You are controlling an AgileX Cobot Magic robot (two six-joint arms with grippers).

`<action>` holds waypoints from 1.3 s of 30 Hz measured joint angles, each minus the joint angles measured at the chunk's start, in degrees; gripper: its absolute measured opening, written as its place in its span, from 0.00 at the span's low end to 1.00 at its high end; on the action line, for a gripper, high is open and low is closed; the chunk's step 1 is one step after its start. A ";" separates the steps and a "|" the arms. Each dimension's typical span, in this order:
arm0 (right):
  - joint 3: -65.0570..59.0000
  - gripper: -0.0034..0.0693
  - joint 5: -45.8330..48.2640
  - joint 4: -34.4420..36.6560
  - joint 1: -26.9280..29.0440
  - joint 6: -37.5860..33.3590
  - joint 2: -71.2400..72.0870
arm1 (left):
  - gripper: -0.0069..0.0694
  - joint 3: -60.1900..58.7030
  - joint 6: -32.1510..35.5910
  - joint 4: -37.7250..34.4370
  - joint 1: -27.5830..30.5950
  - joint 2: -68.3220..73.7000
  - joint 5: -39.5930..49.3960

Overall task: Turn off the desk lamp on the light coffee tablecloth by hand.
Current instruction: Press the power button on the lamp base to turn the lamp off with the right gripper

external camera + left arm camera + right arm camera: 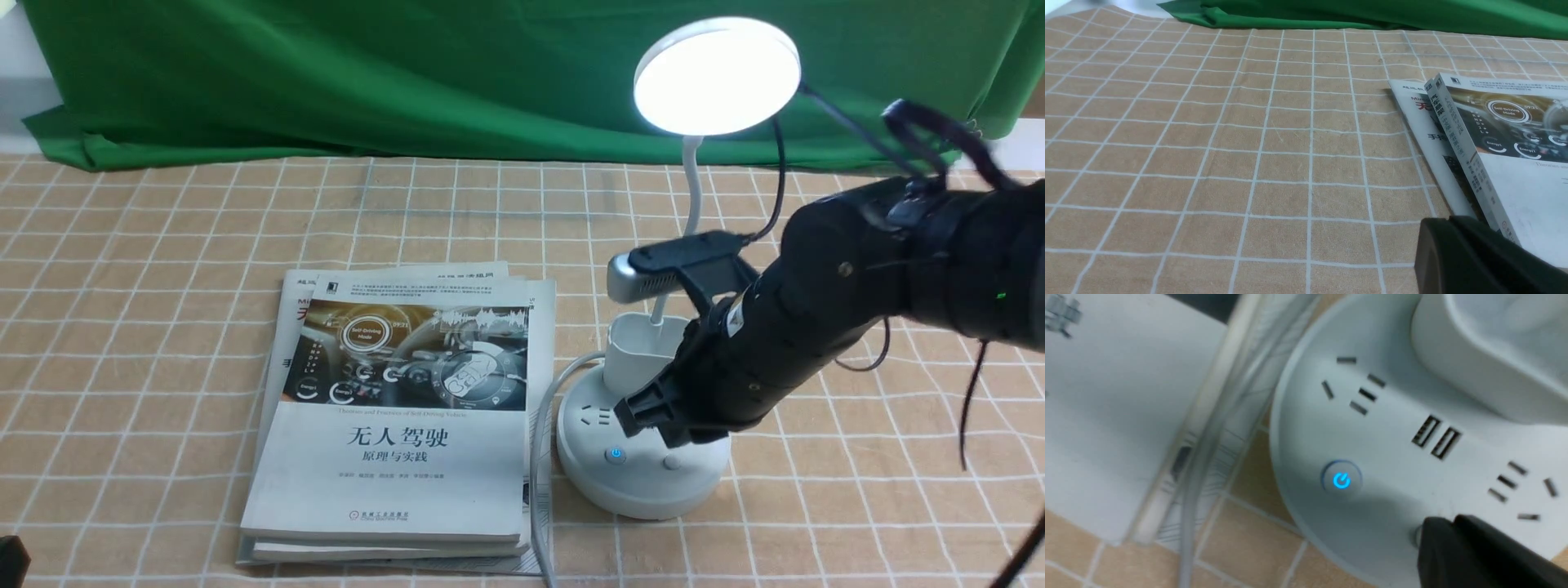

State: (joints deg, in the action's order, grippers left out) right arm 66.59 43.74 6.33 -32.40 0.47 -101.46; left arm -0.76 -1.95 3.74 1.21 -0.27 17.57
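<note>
The white desk lamp stands on the light coffee tablecloth [122, 327], and its disc head [717, 75] glows brightly. Its round socket base [645, 482] has a blue-lit power button [615, 455] and a plain grey button [672, 462]. My right gripper [653, 418] is shut and empty, angled down over the base in front of the cup holder [641, 351]. In the right wrist view its tips [1447, 526] sit over the grey button's edge [1416, 537], beside the blue button [1341, 480]. I cannot tell whether they touch. My left gripper [1437, 228] is shut, low over the cloth.
A stack of books [400, 425] lies just left of the base and also shows in the left wrist view [1494, 147]. The lamp's grey cable [540, 441] runs between books and base. A green backdrop cloth [326, 73] hangs behind.
</note>
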 joint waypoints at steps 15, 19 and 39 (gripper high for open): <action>0.15 0.10 0.03 -0.08 0.00 0.00 -2.71 | 0.10 0.00 0.00 0.00 0.00 0.00 0.00; 0.01 0.10 0.45 -0.47 0.00 0.00 0.68 | 0.10 0.00 0.00 0.00 0.00 0.00 0.00; -4.53 0.09 -0.17 -0.69 -0.71 1.44 9.45 | 0.10 0.00 0.00 0.00 0.00 0.00 0.00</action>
State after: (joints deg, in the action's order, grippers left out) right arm 62.06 43.57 5.63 -33.12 1.91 -92.01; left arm -0.76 -1.95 3.74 1.21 -0.27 17.57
